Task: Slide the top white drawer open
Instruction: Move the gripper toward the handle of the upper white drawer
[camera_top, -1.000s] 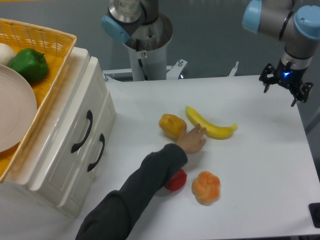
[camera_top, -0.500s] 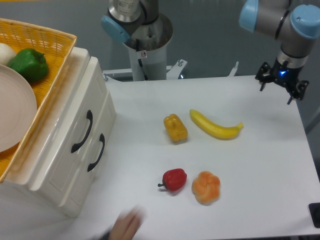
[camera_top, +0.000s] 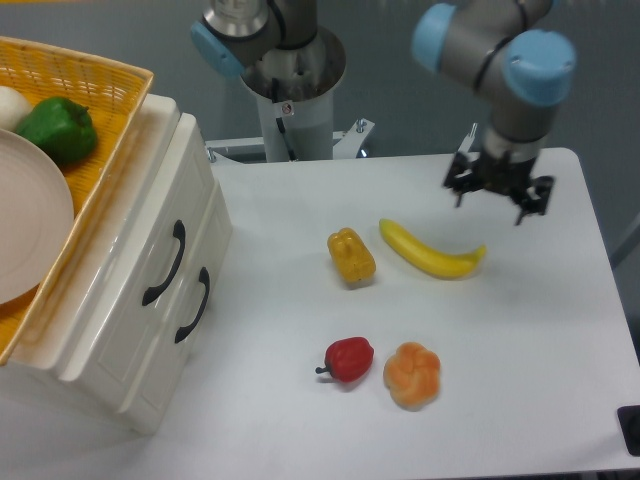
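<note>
The top white drawer (camera_top: 133, 262) is the upper of two fronts on the cream cabinet at the left. It sits shut, flush with the front, with its curved black handle (camera_top: 166, 262) facing right. The lower drawer front (camera_top: 192, 305) beside it has its own black handle. My gripper (camera_top: 491, 204) hangs over the table's back right, just above the banana (camera_top: 428, 252) and far to the right of the cabinet. Its fingers point down, spread apart, with nothing between them.
A yellow wicker basket (camera_top: 96, 80) rests on the cabinet top, holding a green pepper (camera_top: 57, 130) and a white plate (camera_top: 30, 225). On the table lie a yellow pepper (camera_top: 351, 256), a red pepper (camera_top: 349, 359) and an orange bun-shaped item (camera_top: 412, 374). The robot base (camera_top: 293, 95) stands behind.
A person's arm that reached to the yellow pepper and banana has withdrawn from view. My gripper has moved left, from the table's far right edge to above the banana. The drawer has not moved.
</note>
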